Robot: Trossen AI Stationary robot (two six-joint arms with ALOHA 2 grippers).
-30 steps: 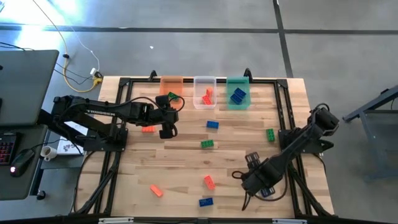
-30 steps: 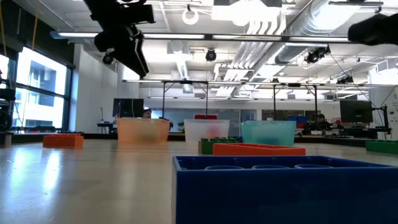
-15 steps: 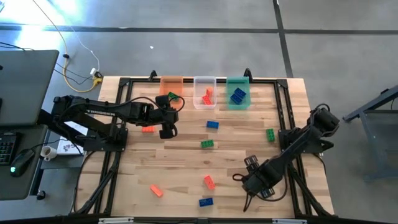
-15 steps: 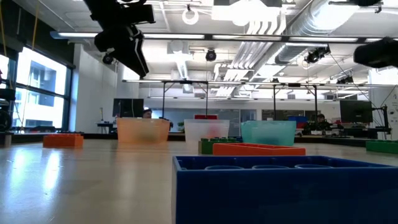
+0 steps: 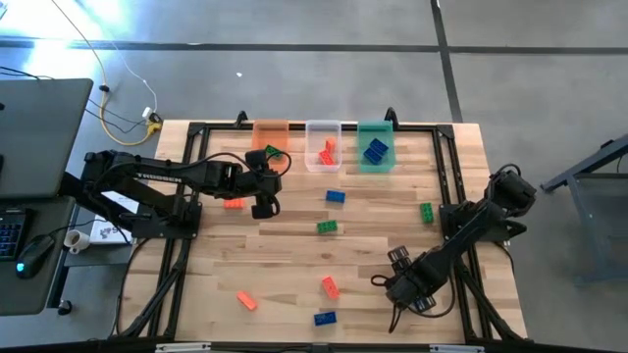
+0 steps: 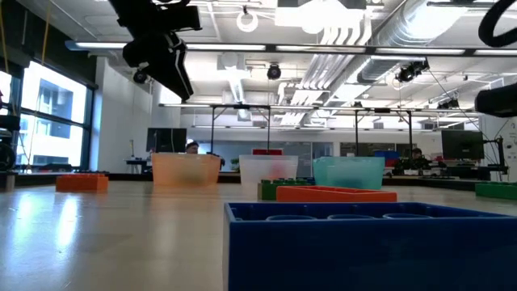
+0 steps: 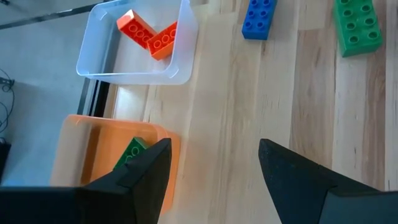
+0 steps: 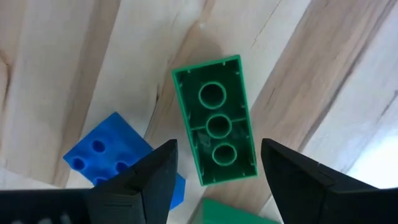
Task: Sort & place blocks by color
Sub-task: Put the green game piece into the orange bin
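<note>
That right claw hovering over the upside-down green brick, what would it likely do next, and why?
Probably lower straight down and close. The right gripper is open, its fingers either side of the green brick, which lies hollow side up on the table, not yet held. A blue brick lies close beside it.

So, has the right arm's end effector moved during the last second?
Yes. In the high view the right end effector has shifted slightly toward the near table edge, away from the small red-orange studded plastic brick, which has stayed in place. Its fingers are open.
</note>
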